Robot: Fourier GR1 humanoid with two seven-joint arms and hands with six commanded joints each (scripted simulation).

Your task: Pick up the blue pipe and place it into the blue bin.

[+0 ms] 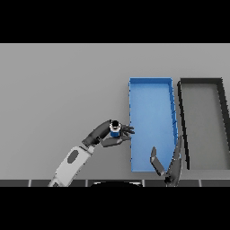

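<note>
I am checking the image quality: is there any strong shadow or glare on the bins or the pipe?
Head view: lighting is flat and even, no glare; the blue bin and dark bin show no strong cast shadow; the blue pipe, held in the left hand, is small and soft-edged.

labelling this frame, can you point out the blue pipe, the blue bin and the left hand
blue pipe (115, 130), head view, on its blue body below the pale top
blue bin (150, 112), head view, on its bare floor
left hand (101, 133), head view, on its palm
</note>
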